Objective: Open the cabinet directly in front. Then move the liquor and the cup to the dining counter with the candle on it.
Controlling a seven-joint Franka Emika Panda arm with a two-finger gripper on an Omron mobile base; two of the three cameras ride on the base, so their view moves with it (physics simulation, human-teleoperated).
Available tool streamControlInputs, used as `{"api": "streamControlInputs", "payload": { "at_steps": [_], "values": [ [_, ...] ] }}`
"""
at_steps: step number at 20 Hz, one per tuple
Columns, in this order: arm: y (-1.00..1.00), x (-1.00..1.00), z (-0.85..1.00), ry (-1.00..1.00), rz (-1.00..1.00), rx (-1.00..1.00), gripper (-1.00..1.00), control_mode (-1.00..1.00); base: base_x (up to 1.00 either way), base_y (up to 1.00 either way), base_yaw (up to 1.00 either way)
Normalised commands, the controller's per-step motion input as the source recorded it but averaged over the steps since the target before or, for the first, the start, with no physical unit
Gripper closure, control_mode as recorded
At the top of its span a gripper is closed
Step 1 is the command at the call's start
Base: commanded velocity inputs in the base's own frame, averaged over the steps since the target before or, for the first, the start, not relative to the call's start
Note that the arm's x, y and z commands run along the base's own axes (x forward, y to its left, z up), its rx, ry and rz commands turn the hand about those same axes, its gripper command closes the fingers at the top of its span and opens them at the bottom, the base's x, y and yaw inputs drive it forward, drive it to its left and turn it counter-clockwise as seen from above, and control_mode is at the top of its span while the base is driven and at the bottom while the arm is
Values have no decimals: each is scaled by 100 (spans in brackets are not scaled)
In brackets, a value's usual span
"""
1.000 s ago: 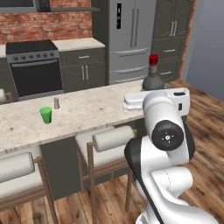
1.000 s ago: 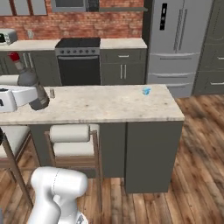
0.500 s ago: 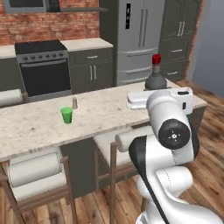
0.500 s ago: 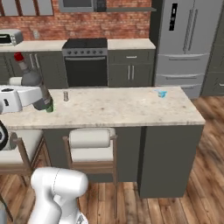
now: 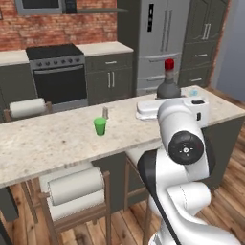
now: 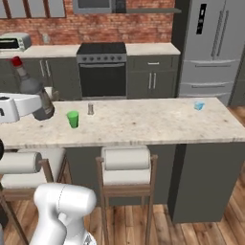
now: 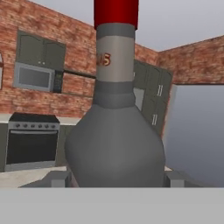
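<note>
— The red brick wall is running behind the kitchen, with a black oven (image 6: pixel 103 72), a steel fridge (image 6: pixel 210 48) and a toaster oven (image 6: pixel 14 42) standing along it. In front, the long speckled desk (image 6: pixel 143 124) is stretching across, with two cushioned stools (image 6: pixel 127 174) on the near side and one on the far side.

— What is sitting on the desk, counted?

— One green cup (image 5: pixel 100 126), standing upright near the middle. One small grey shaker (image 5: pixel 105 113) just beside it, toward the oven. One little pale blue thing (image 6: pixel 198 105) well apart, near the far end; too small for me to name.

— And the bottle?

— One liquor (image 7: pixel 114 131) bottle, red cap up, grey body upright. The claw (image 7: pixel 116 180) is gripping it low on the body, the fingers (image 7: pixel 174 178) standing wide on either side of the wide base. In the right base view it is hanging above the desk's near end, not far from the cup.

— Anything in the way?

— The white arm itself is hiding most of the bottle in the left base view; only cap and shoulders are showing.

— Any writing?

— On the neck label there are reddish marks, something like "45", but I can't read them for sure.
</note>
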Motion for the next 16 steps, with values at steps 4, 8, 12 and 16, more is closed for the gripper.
{"api": "streamControlInputs", "payload": {
  "at_steps": [4,8,12,16],
  "values": [
    [0,0,0,0,0,0,100,100,58,11,-1],
    [0,13,0,4,0,0,100,-100,36,0,0],
    [-16,70,0,16,3,0,100,-100,0,0,0],
    [-22,82,-1,18,13,1,100,-100,0,0,0]
  ]
}}
